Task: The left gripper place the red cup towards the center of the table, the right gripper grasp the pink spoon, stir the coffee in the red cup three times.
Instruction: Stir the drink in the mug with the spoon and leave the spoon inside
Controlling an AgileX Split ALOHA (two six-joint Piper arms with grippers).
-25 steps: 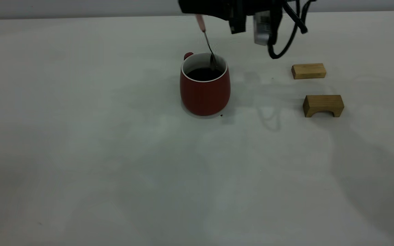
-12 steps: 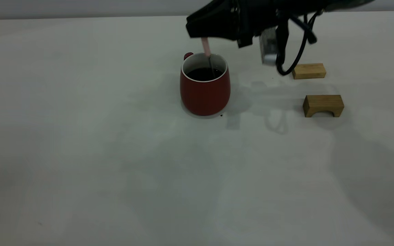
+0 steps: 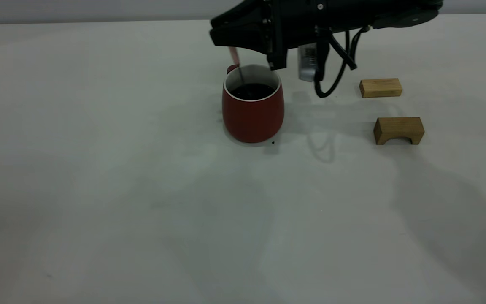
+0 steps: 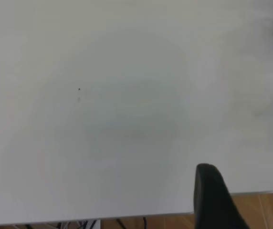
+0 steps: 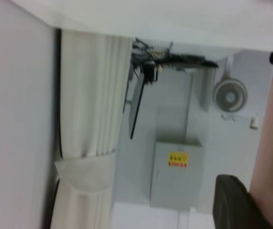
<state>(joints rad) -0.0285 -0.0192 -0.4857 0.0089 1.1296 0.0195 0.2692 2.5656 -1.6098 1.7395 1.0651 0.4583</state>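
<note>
Seen from outside the rig: a dark red rounded mug with white inside, the red cup (image 3: 253,110), standing upright slightly above the centre of the frame on the plain white-grey table (image 3: 120,190). Inside the cup, a dark disc of coffee (image 3: 252,91). Reaching in from the upper right of the frame, the black right gripper (image 3: 226,36), fingers closed on the pale pink handle of the slim pink spoon (image 3: 237,64). Spoon hanging nearly upright, grey metal neck dipping into the coffee near the cup's left inner wall, just beside the small red handle. To the right of the cup, well apart from it, two tan wooden blocks: a plain rectangular block (image 3: 380,88) and, lower in the frame, an arched block (image 3: 398,130).

In the left wrist view, two black fingers of the left gripper (image 4: 215,198) at the lower right, one cut off by the right edge, above bare table; fingers part open. In the right wrist view, the pink handle filling the right edge.
</note>
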